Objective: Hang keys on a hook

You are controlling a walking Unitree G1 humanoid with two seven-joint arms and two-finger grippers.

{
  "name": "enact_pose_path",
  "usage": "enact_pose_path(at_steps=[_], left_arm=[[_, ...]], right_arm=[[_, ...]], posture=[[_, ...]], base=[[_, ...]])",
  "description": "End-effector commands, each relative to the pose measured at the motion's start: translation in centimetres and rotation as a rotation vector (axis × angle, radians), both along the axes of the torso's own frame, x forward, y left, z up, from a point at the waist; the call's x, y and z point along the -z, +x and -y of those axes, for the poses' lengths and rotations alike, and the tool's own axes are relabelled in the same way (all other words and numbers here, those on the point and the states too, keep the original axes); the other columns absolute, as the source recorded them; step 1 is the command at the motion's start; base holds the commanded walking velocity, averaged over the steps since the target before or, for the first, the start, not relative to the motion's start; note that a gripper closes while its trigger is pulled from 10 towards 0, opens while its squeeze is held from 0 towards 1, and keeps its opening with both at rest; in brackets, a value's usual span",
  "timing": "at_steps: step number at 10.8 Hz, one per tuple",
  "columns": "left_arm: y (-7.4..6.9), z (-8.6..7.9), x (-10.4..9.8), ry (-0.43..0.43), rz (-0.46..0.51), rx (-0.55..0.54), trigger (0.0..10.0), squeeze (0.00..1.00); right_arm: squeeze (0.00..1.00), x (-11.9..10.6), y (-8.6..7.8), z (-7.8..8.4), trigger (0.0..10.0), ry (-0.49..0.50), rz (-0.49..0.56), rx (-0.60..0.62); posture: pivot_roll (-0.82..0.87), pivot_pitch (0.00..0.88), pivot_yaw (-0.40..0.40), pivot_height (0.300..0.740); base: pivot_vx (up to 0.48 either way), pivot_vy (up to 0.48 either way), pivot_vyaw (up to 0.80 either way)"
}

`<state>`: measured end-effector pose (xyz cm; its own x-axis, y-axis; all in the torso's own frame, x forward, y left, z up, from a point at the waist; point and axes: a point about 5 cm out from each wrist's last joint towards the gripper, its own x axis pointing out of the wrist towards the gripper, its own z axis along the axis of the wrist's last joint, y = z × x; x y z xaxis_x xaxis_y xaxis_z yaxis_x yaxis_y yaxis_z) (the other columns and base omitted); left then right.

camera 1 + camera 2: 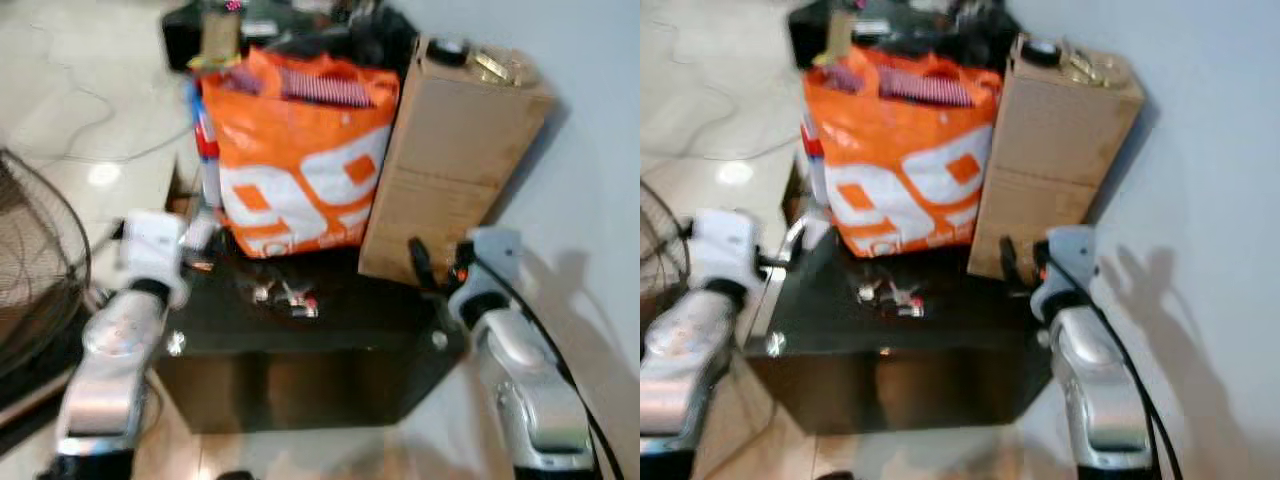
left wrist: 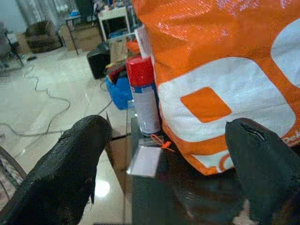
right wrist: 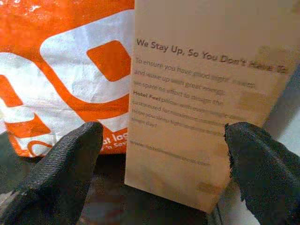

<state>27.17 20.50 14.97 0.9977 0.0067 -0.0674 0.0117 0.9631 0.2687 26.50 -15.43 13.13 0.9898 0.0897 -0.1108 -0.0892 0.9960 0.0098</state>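
A small silvery, red-flecked bunch of keys (image 1: 287, 296), blurred beyond showing direction, lies mid-table (image 1: 390, 330) before the orange bag (image 1: 300, 160), both the left gripper (image 2: 164, 159) and right gripper (image 3: 161, 159) spread apart.

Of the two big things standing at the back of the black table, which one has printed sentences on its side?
The brown cardboard box, nearer the wall. The orange bag beside it carries mostly large white shapes.

"We Stay Up, So You Don't Have To" on the cardboard box (image 3: 201, 108).
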Motion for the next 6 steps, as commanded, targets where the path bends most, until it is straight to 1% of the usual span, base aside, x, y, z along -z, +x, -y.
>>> enact_pose_path(at_steps=[1,3,5,6], left_arm=[[0.21,1.1,-0.39,-0.004,0.011,0.034,10.0,0.0],[0.46,1.53,-0.25,0.006,-0.008,0.052,10.0,0.0],[0.27,1.82,-0.16,-0.007,-0.013,0.073,10.0,0.0],[0.19,1.88,-0.14,-0.007,-0.014,0.076,10.0,0.0]], right_arm=[[0.0,0.13,-0.09,0.86,10.0,-0.021,-0.01,0.039],[0.0,0.04,-0.13,0.85,10.0,-0.016,0.001,0.057],[0.0,0.4,-0.12,1.25,10.0,-0.007,-0.027,0.087],[0.0,0.47,-0.11,1.32,10.0,-0.018,-0.03,0.092]], posture=[[0.02,0.0,-0.081,0.74],[0.01,0.0,-0.075,0.74],[0.02,0.0,-0.085,0.74],[0.02,0.0,-0.089,0.74]], base=[[0.0,0.0,0.0],[0.0,0.0,0.0],[0.0,0.0,0.0],[0.251,0.0,0.0]])
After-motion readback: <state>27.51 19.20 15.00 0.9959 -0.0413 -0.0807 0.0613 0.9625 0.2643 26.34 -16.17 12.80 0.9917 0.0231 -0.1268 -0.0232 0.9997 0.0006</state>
